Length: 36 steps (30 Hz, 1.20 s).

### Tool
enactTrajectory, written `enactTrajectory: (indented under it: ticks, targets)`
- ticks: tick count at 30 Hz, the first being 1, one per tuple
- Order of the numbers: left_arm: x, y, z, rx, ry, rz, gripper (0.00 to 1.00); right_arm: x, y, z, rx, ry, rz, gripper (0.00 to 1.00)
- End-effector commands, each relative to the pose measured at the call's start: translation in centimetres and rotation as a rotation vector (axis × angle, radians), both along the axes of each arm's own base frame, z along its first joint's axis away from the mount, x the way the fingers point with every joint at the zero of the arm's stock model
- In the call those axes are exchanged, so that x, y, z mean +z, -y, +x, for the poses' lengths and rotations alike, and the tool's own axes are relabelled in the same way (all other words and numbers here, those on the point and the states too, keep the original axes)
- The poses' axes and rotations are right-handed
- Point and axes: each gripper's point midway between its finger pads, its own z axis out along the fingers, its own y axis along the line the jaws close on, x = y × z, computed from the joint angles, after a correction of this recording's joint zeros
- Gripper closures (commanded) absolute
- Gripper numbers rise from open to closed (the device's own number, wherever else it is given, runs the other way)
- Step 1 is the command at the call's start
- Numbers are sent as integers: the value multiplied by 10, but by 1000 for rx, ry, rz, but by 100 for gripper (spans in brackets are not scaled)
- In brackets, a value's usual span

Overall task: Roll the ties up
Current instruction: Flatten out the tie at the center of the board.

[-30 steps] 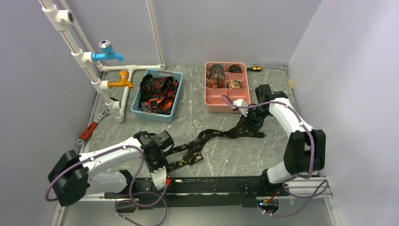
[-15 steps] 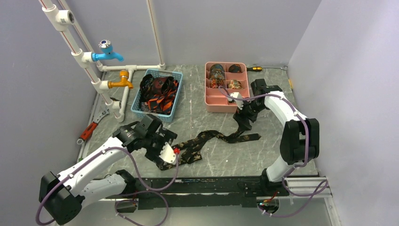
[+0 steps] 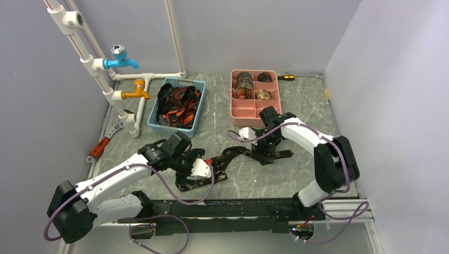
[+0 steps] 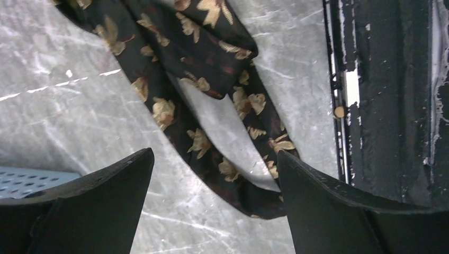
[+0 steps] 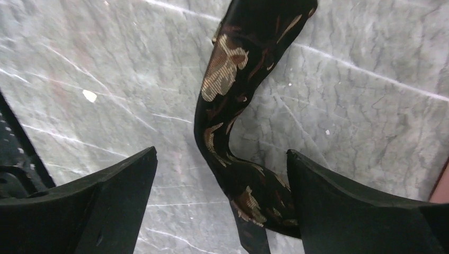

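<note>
A long dark tie [image 3: 233,153] with gold leaf patterns lies loose across the middle of the table, its wide end folded near the front rail. My left gripper [image 3: 197,172] is open and hovers just above that folded wide end [image 4: 206,84], with the fabric between the jaws [image 4: 214,153]. My right gripper [image 3: 262,151] is open and low over the narrow part. The narrow strip [image 5: 233,79] runs between its fingers [image 5: 222,151] and lies against the right one. Neither gripper holds the tie.
A blue basket [image 3: 197,114] at the back left holds several loose ties. A pink compartment tray [image 3: 241,117] at the back holds rolled ties. White pipes with taps [image 3: 122,63] stand at the left, with a red-handled wrench [image 3: 100,145] below. The black rail [image 3: 238,203] edges the front.
My left gripper opened and rose off the tie's wide end. My right gripper moved from beside the pink tray to the left and nearer.
</note>
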Motion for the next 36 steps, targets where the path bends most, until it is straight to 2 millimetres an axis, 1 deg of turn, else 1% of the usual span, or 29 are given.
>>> enactTrajectory:
  ticks: [1,4,6,8,10,11,13,14,16,17,18,19,20,21,22,23,25,27,31,33,36]
  targets:
    - [-6,18,-6,24,-36,-33,11,-19,14,-1,24,12,-65,11]
    - [-19,24,-15,-1,-53,-17,14,-33,29,-9,13,19,-124,34]
    - [-33,21,-22,-32,-60,25,15,-40,39,-15,-2,18,-164,48]
    - [-47,11,-22,-45,-32,79,17,-43,48,-21,-14,11,-193,66]
    - [-60,-2,-18,-41,6,144,23,-41,57,-30,-25,-18,-220,91]
    - [-65,-10,-14,-43,30,181,27,-38,60,-32,-32,-31,-227,100]
    - [-72,-24,-14,-41,30,227,39,-26,68,-42,-43,-92,-221,100]
    - [-73,-31,-12,-29,24,237,47,-17,73,-48,-52,-126,-216,100]
    - [-73,-43,-8,-11,14,242,57,-3,85,-56,-71,-178,-205,100]
    - [-72,-49,-3,6,20,241,60,2,94,-60,-94,-206,-200,100]
    - [-69,-53,3,24,27,235,60,6,99,-64,-106,-225,-197,100]
    - [-64,-55,6,36,25,216,58,8,102,-70,-114,-256,-198,100]
    - [-56,-55,10,57,21,184,52,8,104,-75,-123,-277,-196,100]
    - [-48,-52,13,70,21,146,44,8,104,-78,-132,-292,-195,100]
    - [-37,-49,17,95,25,95,36,8,102,-80,-140,-303,-187,100]
    - [-27,-45,24,137,36,43,31,8,99,-82,-153,-317,-175,100]
    - [-15,-41,36,230,34,-37,24,8,94,-84,-180,-343,-155,100]
    - [-14,-43,48,346,14,-60,22,6,93,-87,-198,-369,-151,100]
    - [-26,-56,71,616,-88,-49,22,4,97,-92,-213,-386,-163,100]
    - [-31,-56,76,690,-152,-59,21,5,97,-94,-216,-385,-163,100]
    - [-41,-59,84,761,-191,-24,23,7,97,-93,-224,-382,-163,100]
